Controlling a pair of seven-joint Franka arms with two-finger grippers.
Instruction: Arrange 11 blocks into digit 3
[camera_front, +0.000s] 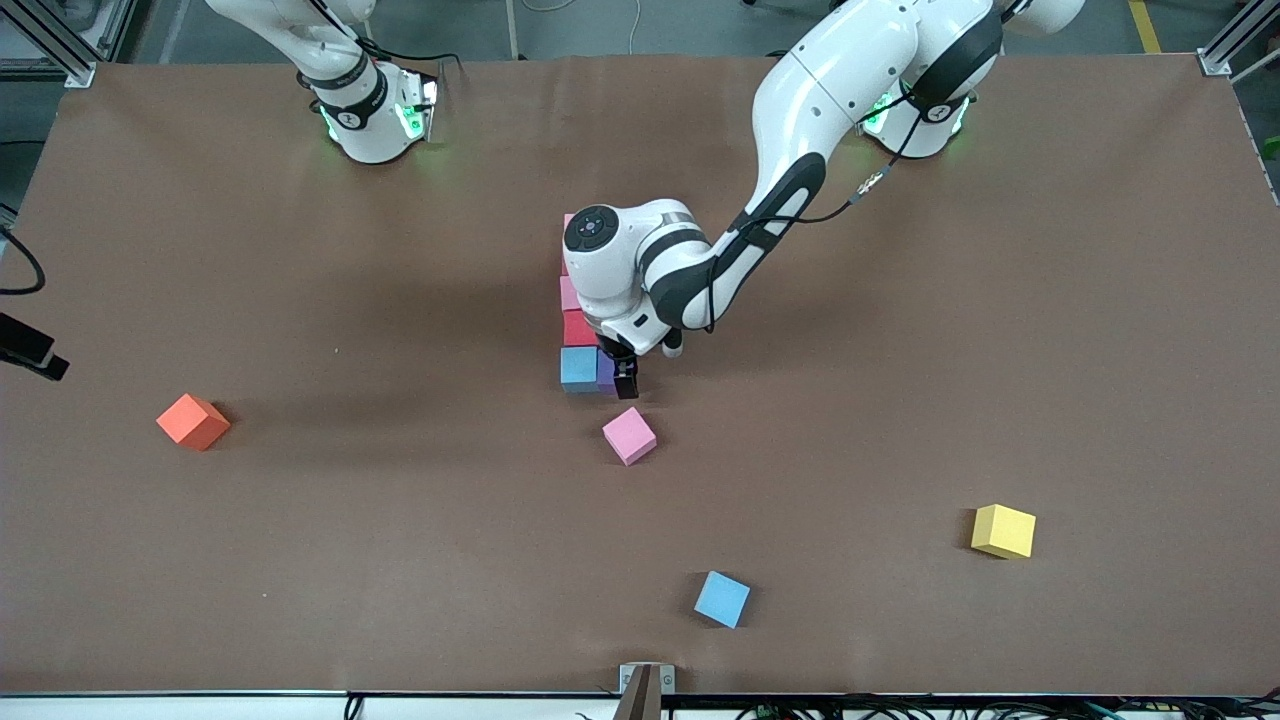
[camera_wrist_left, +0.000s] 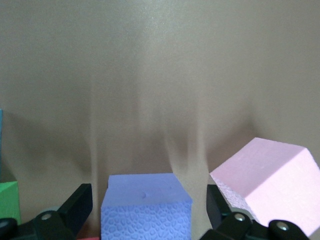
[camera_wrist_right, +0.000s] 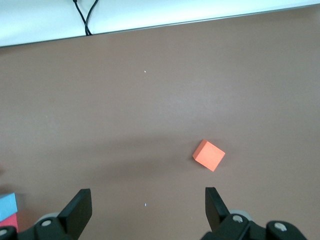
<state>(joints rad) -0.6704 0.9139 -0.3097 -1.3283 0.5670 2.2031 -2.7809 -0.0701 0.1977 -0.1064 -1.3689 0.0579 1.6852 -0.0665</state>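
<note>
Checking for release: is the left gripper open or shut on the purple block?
Open: left gripper fingers stand clear of the purple block.

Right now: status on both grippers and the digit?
Left gripper open around purple block at the digit 3. Right gripper open, moving. Loose pink block sits close beside.

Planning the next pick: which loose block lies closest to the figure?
The pink block, just in front of the figure; the blue and yellow blocks sit much nearer the camera.

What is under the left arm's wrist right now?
A column of joined blocks: pink, red, blue, and a purple block between the open left gripper fingers. The rest is covered.
</note>
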